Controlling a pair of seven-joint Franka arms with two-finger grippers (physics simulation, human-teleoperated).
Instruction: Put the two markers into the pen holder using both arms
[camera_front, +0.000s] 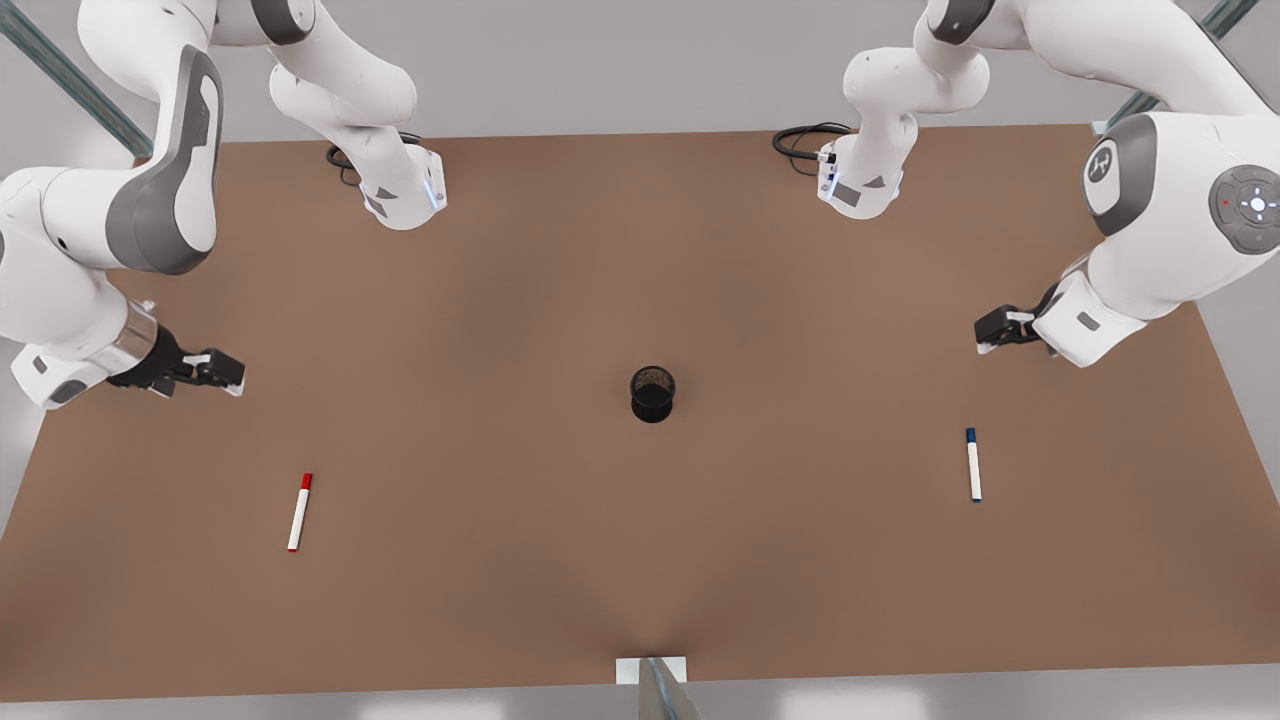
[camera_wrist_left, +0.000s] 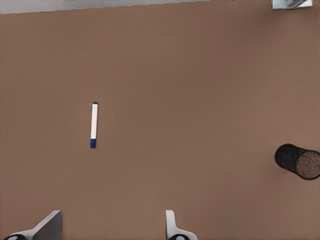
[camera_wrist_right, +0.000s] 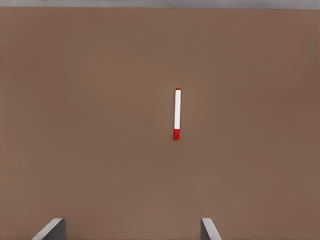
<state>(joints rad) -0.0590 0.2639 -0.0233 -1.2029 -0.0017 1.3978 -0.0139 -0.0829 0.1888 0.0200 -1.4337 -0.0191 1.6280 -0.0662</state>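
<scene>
- Table (camera_front: 520, 300): flat, matte brown surface carrying three loose items, two markers and one holder.
- Right gripper (camera_front: 228, 372): on the front view's left, black body with white-tipped fingers (camera_wrist_right: 52, 229) spread wide apart, holding nothing, hovering above the table.
- Red-capped marker (camera_front: 299, 512): slim white barrel, lying flat on the table near the right gripper, apart from it, nothing blocking it.
- Pen holder (camera_front: 652, 393): one small black mesh cylinder with a round rim, upright at the table's middle, well apart from both markers.
- Blue-capped marker (camera_front: 973, 464): slim white barrel, dark blue cap, lying flat toward the front view's right, unobstructed.
- Left gripper (camera_front: 985, 330): on the front view's right, above the table near the blue-capped marker; fingers (camera_wrist_left: 47, 227) spread apart, empty.
- Two black cable loops (camera_front: 805, 138) lie by the arm bases.
</scene>
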